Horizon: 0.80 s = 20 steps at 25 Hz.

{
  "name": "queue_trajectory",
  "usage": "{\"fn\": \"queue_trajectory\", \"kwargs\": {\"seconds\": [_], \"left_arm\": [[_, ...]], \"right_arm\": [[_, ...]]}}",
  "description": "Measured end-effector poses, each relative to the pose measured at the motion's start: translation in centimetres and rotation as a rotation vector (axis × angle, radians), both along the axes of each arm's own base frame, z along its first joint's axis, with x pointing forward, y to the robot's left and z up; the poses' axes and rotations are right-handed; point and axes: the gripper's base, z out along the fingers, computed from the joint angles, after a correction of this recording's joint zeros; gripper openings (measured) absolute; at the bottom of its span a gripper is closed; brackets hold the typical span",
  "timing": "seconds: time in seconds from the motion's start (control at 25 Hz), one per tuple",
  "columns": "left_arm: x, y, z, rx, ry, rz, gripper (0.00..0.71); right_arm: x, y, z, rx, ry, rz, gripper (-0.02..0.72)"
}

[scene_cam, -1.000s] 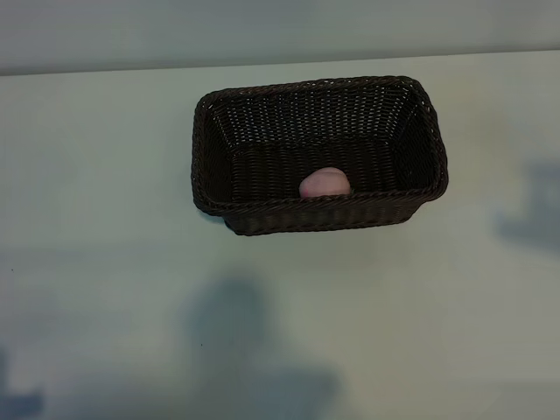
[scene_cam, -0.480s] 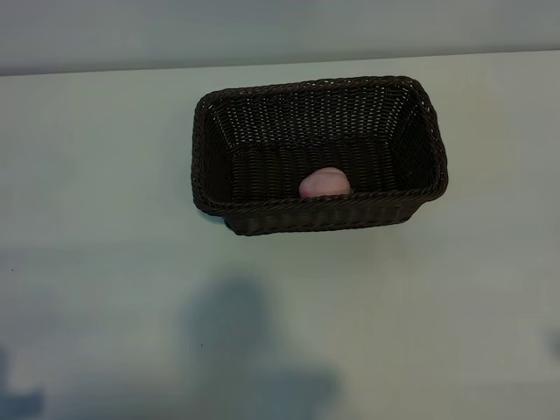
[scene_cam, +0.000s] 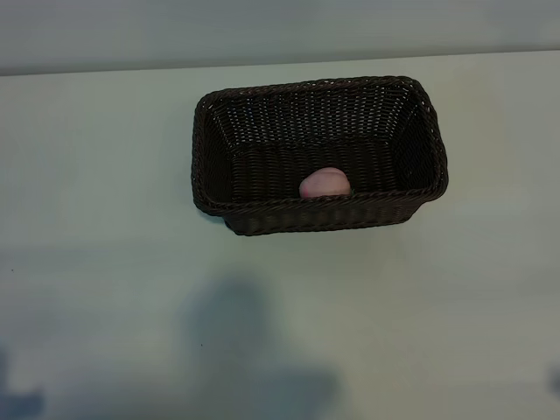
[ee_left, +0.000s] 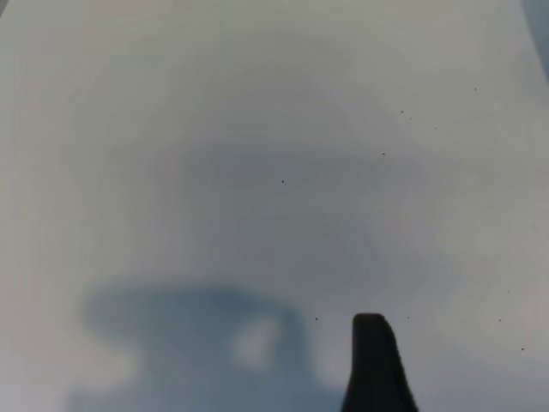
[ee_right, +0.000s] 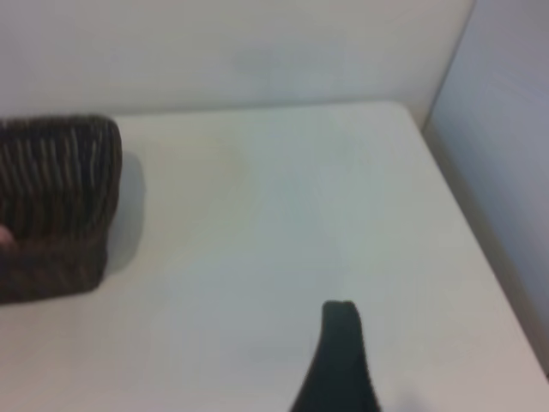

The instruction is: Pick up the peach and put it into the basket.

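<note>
Taking the basket [scene_cam: 319,157] as the landmark and going left to right: the left gripper [ee_left: 375,365] sits well off to the basket's left over bare tabletop [scene_cam: 105,262], released, holding nothing, only one finger showing. The basket's long axis runs left to right. Inside it, against the near wall at about mid-length, lies the peach [scene_cam: 325,183]; the placement looks done. To the basket's right, the right gripper [ee_right: 336,360] is released and empty, the basket's end wall near it, so this arm is nearer.
</note>
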Motion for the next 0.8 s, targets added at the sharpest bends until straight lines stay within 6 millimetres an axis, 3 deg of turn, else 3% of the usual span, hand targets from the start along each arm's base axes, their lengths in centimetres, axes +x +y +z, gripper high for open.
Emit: {"fn": "queue_trajectory", "kwargs": {"seconds": [0.64,0.8], "left_arm": [[0.0,0.0,0.0,0.0,0.0,0.0,0.481],[0.0,0.0,0.0,0.0,0.0,0.0,0.481]], "right_arm": [[3.5,0.0,-5.7,-0.039,0.176,0.069,0.558],[3.7,0.0,-5.9,-0.039,0.166,0.072,0.558]]}}
